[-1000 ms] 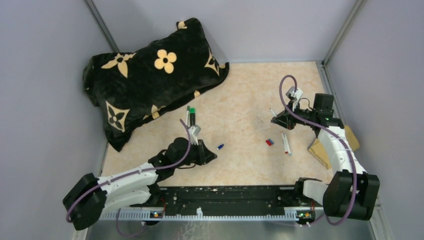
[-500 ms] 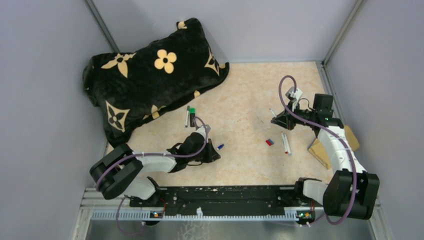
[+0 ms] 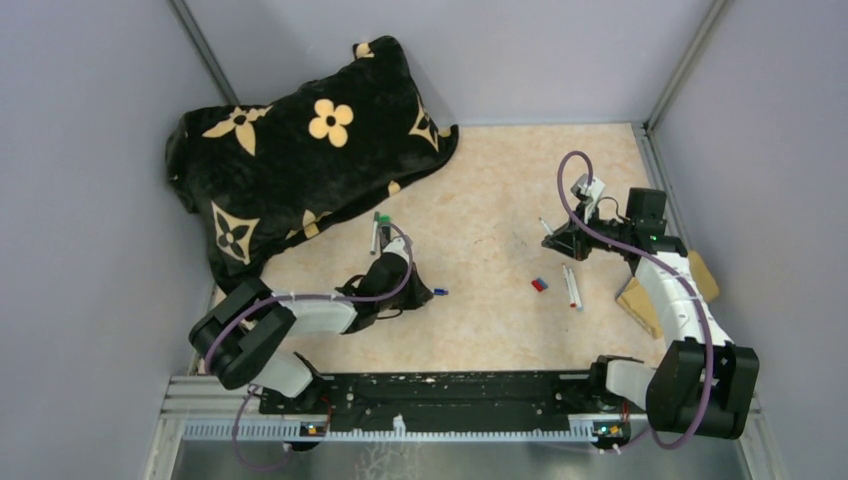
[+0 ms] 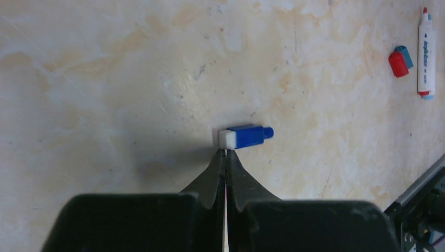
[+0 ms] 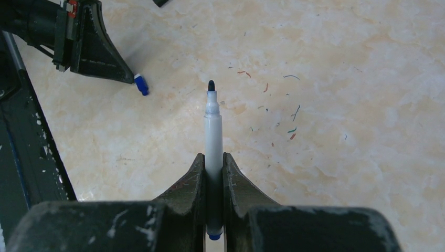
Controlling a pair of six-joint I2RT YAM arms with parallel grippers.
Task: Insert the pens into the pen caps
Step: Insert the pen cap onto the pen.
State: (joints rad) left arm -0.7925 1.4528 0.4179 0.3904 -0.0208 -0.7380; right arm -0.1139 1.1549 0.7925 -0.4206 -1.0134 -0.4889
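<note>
The left claw (image 4: 225,155) was closed, its two tips pressed together with nothing between them, pointing at the white end of a blue cap (image 4: 245,136) that lay on its side on the worktop (image 3: 480,180). I could not tell whether the tips touched the cap or stopped just short of it. The right claw (image 5: 213,157) was clamped on a pen (image 5: 213,131), a slim pale barrel gripped near its blue rear end, with the dark nib pointing away from the wrist, raised above the worktop on the right side.

I judged the cap to be tiny, light, hard and smooth, so it would probably skid or roll if nudged. The best hold looked to be across its short body, leaving the open end free. The pen seemed light and stiff, but being held so far back it might pivot when pushed into a cap.

A red cap (image 4: 398,63) and a teal cap (image 4: 405,54) lay touching, just beside a red-ended pen (image 4: 426,52). Near a black flowered cushion (image 3: 300,150) lay green-ended pens (image 3: 378,232), too small to count. A cardboard box (image 3: 640,298) was partly hidden by the right arm. I could not make out which end of the blue cap was open.
</note>
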